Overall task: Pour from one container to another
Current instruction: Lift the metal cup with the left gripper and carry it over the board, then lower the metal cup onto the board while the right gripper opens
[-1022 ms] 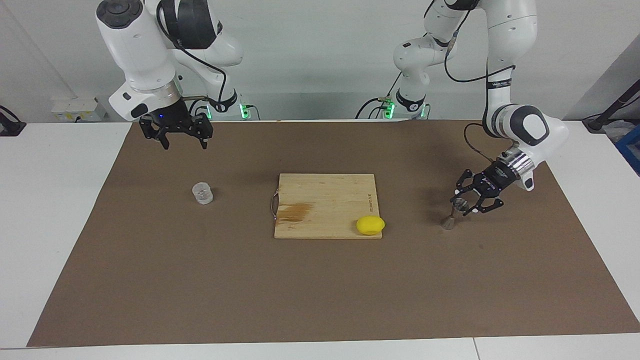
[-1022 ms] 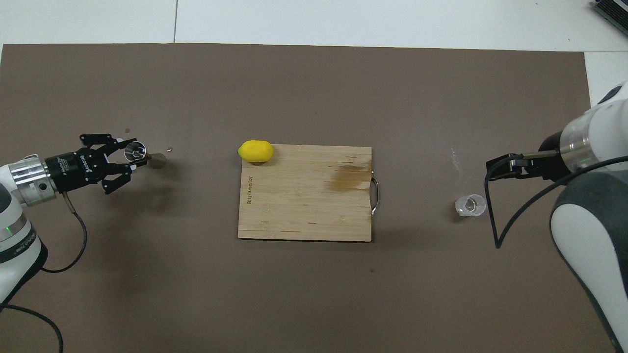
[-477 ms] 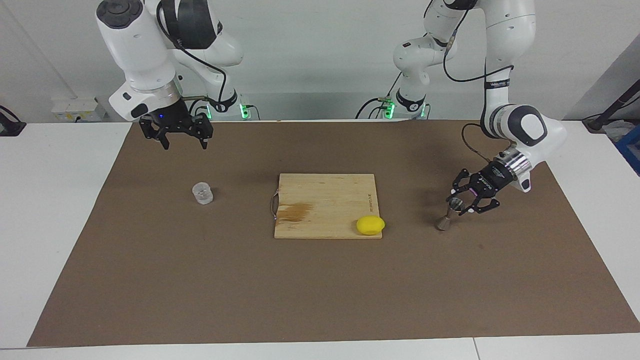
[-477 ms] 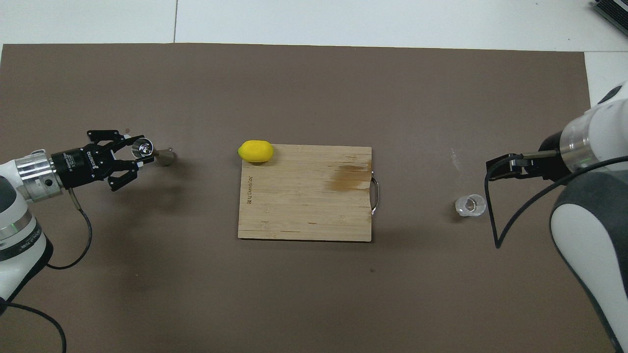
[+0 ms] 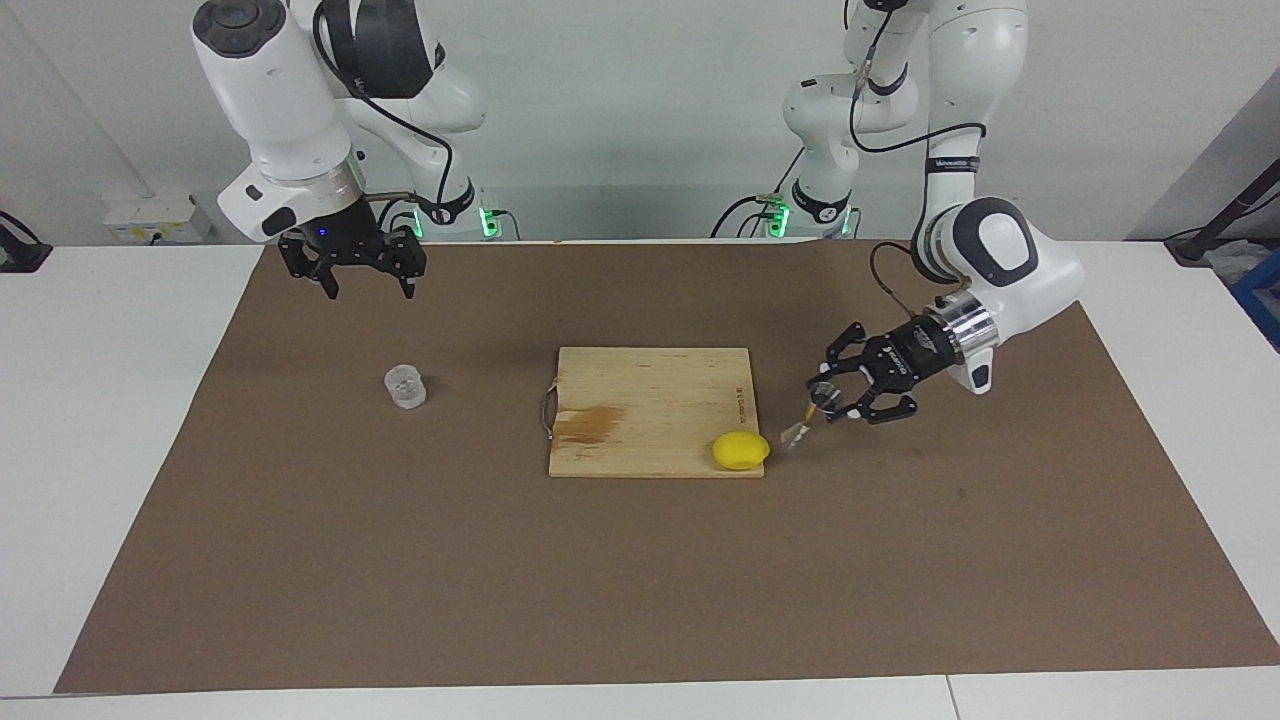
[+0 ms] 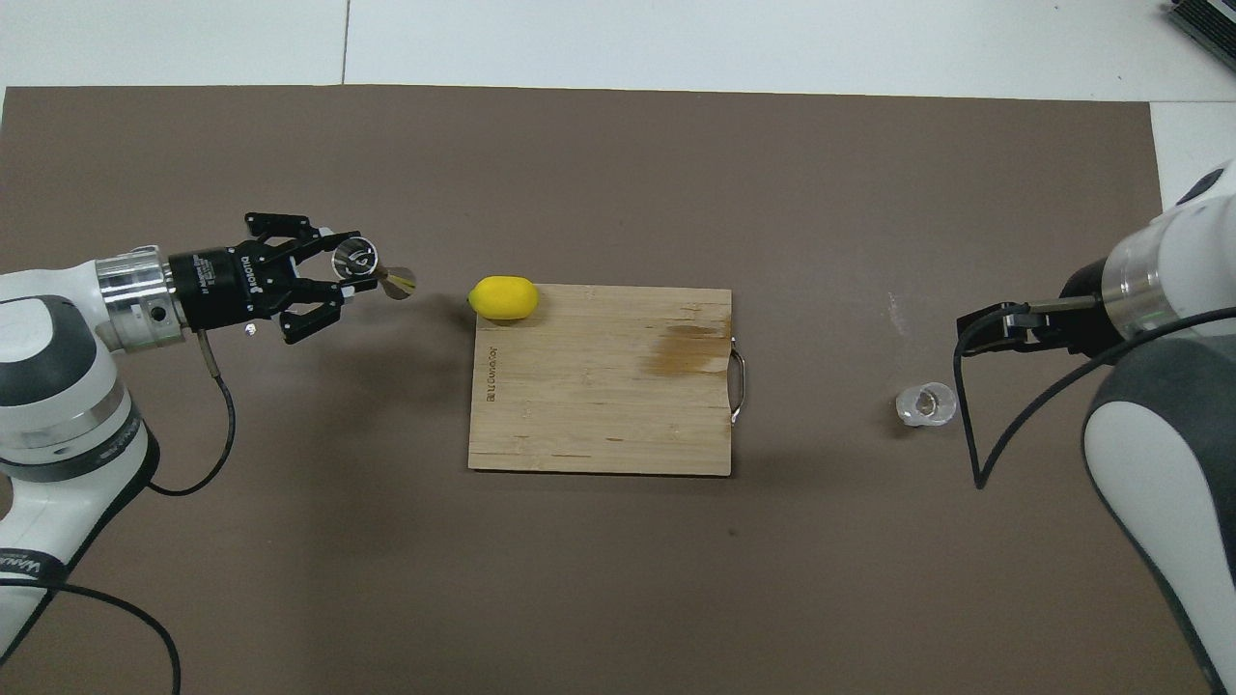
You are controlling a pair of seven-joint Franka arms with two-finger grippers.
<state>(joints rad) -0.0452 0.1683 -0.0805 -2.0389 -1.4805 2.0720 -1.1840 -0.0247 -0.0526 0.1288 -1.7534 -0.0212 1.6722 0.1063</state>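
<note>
My left gripper (image 5: 835, 395) clamps the upper cone of the steel jigger (image 5: 812, 415) and carries it tilted above the brown mat, its long axis slanting down from my fingers toward the lemon (image 5: 741, 450), the free cone hanging just beside the fruit at the cutting board's (image 5: 650, 395) corner. In the overhead view the left gripper (image 6: 348, 270) holds the jigger (image 6: 377, 275) pointing along the table toward the board (image 6: 599, 425) and the lemon (image 6: 503, 297).

The glass cup (image 5: 405, 387) stands upright on the mat well apart from my load, past the whole board, toward my right arm's end of the table; seen from above, the cup (image 6: 925, 404) sits close under my right arm. That is the relation that counts: the jigger must cross the board's full length to meet the cup, while my right gripper (image 5: 350, 270), jaws spread and empty, hangs far closer to the cup, raised and a little farther from my bases than it, waiting.

Compared with a second ago, the jigger is off the mat and has travelled from near my left arm's end of the table to the lemon's side, tilted further over. My grip on it is unchanged. The cup and my right gripper have not moved.
</note>
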